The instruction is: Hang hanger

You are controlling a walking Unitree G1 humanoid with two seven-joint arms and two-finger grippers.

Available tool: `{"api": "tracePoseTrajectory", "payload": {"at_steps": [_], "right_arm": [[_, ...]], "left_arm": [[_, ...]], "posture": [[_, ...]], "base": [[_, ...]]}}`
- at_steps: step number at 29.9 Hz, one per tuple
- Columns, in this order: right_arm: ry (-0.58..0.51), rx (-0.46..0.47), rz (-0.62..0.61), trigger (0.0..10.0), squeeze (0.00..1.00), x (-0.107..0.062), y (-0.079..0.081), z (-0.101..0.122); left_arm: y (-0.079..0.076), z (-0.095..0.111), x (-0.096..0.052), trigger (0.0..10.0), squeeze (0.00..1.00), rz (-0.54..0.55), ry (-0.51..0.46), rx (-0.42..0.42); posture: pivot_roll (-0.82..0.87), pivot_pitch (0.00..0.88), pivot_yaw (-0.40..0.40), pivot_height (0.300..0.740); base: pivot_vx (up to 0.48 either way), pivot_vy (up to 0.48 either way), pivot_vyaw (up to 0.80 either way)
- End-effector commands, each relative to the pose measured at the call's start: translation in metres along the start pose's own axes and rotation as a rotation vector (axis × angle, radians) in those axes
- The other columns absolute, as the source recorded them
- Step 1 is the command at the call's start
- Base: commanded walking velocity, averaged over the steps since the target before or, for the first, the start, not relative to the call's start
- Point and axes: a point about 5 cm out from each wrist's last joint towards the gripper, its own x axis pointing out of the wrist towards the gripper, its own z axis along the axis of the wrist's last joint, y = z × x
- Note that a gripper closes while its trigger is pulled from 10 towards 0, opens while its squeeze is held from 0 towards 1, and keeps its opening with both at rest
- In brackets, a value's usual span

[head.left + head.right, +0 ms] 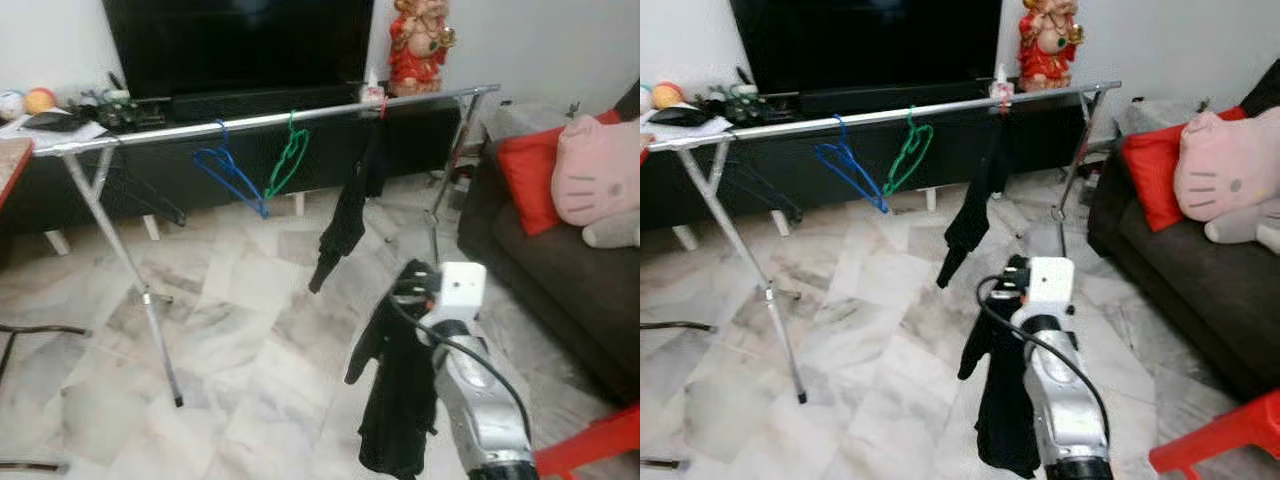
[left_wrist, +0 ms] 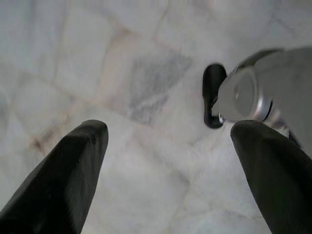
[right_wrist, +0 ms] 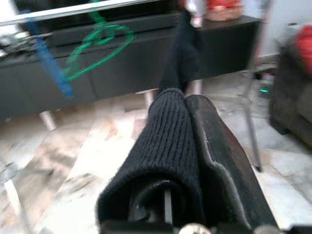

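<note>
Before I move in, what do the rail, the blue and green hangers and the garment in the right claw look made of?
Long silver clothes rail: shiny metal tube, bright glints. Thin blue hanger and thin green hanger: probably plastic or coated wire, hard to tell. Black ribbed garment on the right claw: soft knit, ribs visible.

Blue hanger (image 1: 228, 168), green hanger (image 1: 288, 155), black garment (image 1: 398, 400), grey-veined marble floor (image 1: 240, 330)
</note>
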Motion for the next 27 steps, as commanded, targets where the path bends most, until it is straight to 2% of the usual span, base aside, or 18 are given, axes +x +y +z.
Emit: {"api": "tracePoseTrajectory", "payload": {"at_steps": [1, 27], "right_arm": [[-0.025, -0.015, -0.027, 10.0, 0.0, 0.0009, -0.0094, 0.0051], [-0.019, -0.039, -0.043, 10.0, 0.0, -0.0005, -0.0107, 0.0057]], "left_arm": [[-0.0031, 0.0033, 0.0013, 10.0, 0.0, -0.006, -0.007, -0.009], [-0.0001, 0.0071, 0.0017, 10.0, 0.0, -0.006, -0.011, -0.016]], "posture": [[-0.03, 0.0, -0.004, 0.716], [-0.03, 0.0, 0.003, 0.716]], "base": [[0.266, 0.0, 0.0], [0.274, 0.0, 0.0]]}}
